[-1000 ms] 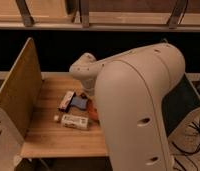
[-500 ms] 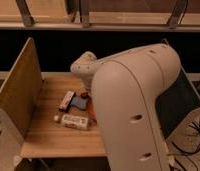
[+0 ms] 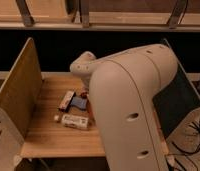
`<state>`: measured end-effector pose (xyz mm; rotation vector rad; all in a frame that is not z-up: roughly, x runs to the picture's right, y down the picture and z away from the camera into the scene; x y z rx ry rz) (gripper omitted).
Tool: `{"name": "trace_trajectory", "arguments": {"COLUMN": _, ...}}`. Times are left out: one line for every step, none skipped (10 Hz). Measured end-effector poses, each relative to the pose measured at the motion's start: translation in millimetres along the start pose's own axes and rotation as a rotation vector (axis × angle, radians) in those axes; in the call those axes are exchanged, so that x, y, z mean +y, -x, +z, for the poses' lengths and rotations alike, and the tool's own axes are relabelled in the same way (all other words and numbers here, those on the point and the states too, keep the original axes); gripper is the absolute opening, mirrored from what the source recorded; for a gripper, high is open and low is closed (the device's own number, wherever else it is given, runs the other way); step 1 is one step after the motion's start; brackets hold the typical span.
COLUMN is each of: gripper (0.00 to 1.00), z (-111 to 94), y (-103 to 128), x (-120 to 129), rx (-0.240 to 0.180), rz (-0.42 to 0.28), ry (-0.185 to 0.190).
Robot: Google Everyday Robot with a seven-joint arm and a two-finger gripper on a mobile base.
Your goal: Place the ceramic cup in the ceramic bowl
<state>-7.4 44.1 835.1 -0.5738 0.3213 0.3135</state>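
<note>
My white arm (image 3: 133, 100) fills the middle and right of the camera view and covers most of the table's right side. My gripper is hidden behind the arm, somewhere over the table's right part. Only a thin orange-red sliver of the ceramic bowl (image 3: 88, 110) shows along the arm's left edge, beside a blue item (image 3: 79, 102). The ceramic cup is hidden.
A wooden table (image 3: 53, 142) has a tall wooden side panel (image 3: 18, 92) along its left edge. On it lie a small box (image 3: 66, 100) and a white bottle. Dark shelving runs behind. Cables lie on the floor at the right (image 3: 193, 140).
The arm has shifted slightly to the left and now covers more of the items in the middle of the table. The small box and the bottle have not moved.
</note>
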Motion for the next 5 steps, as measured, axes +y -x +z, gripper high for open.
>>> {"name": "trace_trajectory", "arguments": {"gripper": 0.80, "z": -10, "y": 3, "x": -4, "rx": -0.014, "rz": -0.005, "ry": -0.019}}
{"name": "trace_trajectory", "arguments": {"gripper": 0.80, "z": -20, "y": 6, "x": -9, "rx": -0.034, "rz": -0.008, "ry": -0.040}}
{"name": "trace_trajectory", "arguments": {"gripper": 0.80, "z": -39, "y": 12, "x": -16, "rx": -0.076, "rz": -0.011, "ry": -0.075}}
{"name": "trace_trajectory", "arguments": {"gripper": 0.80, "z": -67, "y": 16, "x": -24, "rx": -0.123, "rz": -0.012, "ry": -0.129}}
{"name": "trace_trajectory", "arguments": {"gripper": 0.80, "z": -99, "y": 17, "x": -31, "rx": -0.171, "rz": -0.010, "ry": -0.197}}
